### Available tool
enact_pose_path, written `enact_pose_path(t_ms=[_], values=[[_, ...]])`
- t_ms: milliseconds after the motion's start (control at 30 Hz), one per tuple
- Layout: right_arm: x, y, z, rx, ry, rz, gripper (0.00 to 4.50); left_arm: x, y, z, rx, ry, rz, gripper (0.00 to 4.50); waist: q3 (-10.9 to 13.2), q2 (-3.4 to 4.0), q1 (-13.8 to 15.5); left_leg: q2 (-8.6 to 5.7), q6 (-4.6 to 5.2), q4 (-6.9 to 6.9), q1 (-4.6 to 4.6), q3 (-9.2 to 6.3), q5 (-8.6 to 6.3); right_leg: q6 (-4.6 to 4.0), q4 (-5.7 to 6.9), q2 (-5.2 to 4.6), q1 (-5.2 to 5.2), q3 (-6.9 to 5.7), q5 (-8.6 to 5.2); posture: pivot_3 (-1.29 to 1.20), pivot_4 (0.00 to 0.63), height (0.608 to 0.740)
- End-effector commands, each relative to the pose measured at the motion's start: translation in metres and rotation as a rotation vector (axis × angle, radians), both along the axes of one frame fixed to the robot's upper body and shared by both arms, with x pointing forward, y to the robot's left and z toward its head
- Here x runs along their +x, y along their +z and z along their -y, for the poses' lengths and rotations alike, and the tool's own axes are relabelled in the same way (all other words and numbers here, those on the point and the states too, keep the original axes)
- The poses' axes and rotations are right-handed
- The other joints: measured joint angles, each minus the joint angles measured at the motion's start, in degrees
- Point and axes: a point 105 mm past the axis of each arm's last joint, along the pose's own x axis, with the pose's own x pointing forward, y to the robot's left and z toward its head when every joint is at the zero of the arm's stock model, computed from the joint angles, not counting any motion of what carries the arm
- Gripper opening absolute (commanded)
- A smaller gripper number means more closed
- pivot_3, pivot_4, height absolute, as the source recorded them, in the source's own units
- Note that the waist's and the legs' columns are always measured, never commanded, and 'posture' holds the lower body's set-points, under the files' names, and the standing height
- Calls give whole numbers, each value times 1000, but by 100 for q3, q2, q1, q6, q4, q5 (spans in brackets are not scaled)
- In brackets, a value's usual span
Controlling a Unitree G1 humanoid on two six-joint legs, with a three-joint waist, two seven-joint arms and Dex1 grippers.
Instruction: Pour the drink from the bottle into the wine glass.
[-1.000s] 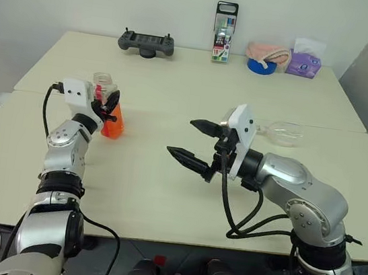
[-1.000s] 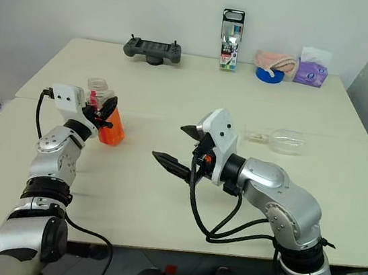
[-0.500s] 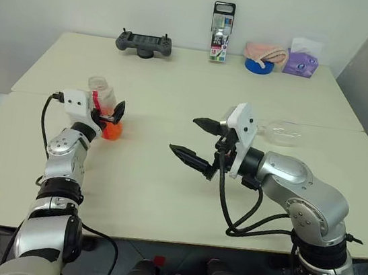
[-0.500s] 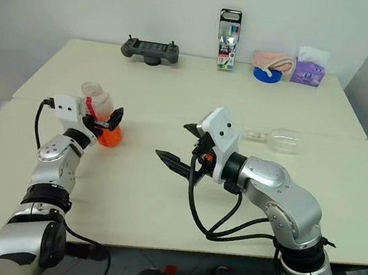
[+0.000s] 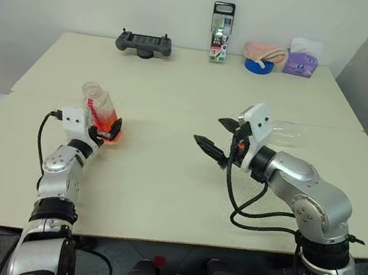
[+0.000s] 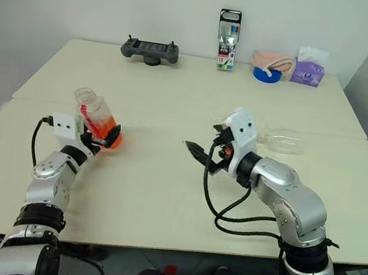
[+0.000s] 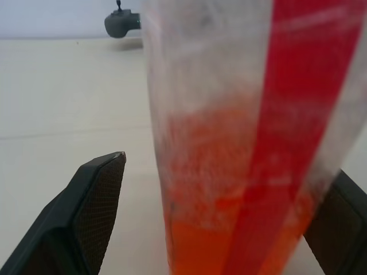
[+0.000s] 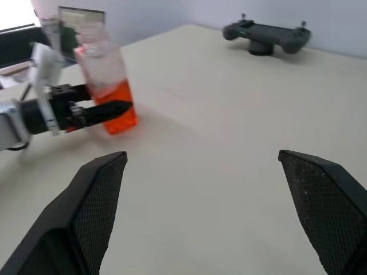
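Bottle [image 5: 103, 114] is standing tilted on the table [image 5: 165, 176], between my left gripper's [image 5: 105, 132] spread fingers; glass [image 5: 286, 131] is lying behind my right gripper [image 5: 217, 136]. Left wrist: drink [image 7: 229, 246] is sitting low. Right wrist: fingers [image 8: 92, 212] are gaping.

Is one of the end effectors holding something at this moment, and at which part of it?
Nothing is held. The left end effector is open around the lower part of the bottle, which stands on the table. The right end effector is open and empty.

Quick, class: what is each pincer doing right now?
Left pincer: open, fingers either side of the bottle, not gripping.
Right pincer: open, holding nothing.
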Motion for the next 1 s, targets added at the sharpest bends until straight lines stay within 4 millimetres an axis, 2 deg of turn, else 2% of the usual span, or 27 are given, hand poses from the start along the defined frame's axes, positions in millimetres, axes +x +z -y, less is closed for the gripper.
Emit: enact_pose_path(t_ms=[33,133,267,400,467,533,633,733,767,900,1000], values=[[15,0,35,138,-185,-31,4500,-13,9,1,-1,5,34,4485,0,0,1,0,0,-1,0,0,0,0,1,0,0,2,0,0,150,740],[15,-13,46,262,-238,-122,4500,-31,1,6,9,-11,7,4485,0,0,-5,2,0,-2,0,2,0,0,0,-1,0,4,0,0,150,740],[19,-36,53,477,-311,-263,4500,-73,-10,22,3,-101,-58,4485,0,0,-82,19,-1,-8,4,8,-2,-1,1,-1,-2,13,-1,0,150,740],[33,-48,59,701,-380,-364,4500,-116,-10,73,86,-423,-127,4485,1,3,-105,33,-2,-5,2,10,-3,-4,1,3,-2,13,-8,0,150,740],[46,-54,63,844,-424,-424,4500,-125,-7,102,82,-567,-152,4485,8,16,-65,27,-2,1,7,10,-2,11,1,2,5,13,-24,0,150,740],[61,-59,72,1021,-466,-482,4500,-125,-1,123,102,-663,-143,4485,7,22,-47,11,5,8,12,13,4,-21,0,1,12,15,-27,0,150,740],[80,-71,82,1174,-528,-555,4500,-111,9,140,111,-702,-104,4485,6,22,-41,-2,9,14,13,15,6,-22,-2,8,17,12,-22,0,150,740],[91,-81,87,1235,-558,-579,4500,-101,16,147,108,-709,-78,4485,2,24,-121,7,12,-3,12,18,4,1,-4,21,10,14,-9,0,150,740],[94,-84,88,1252,-569,-584,4500,-100,17,149,111,-714,-74,4485,1,26,-157,10,13,-8,12,19,3,-22,0,22,4,15,4,0,150,740],[109,-86,94,1360,-589,-584,4500,-96,21,152,121,-722,-61,4485,-2,26,-201,21,19,-10,16,24,-1,-27,2,30,4,20,7,0,150,740],[122,-88,88,1372,-588,-603,4500,-92,26,151,131,-728,-52,4485,-2,26,-197,19,19,-1,16,24,0,-11,-3,32,10,21,-3,0,150,740]])
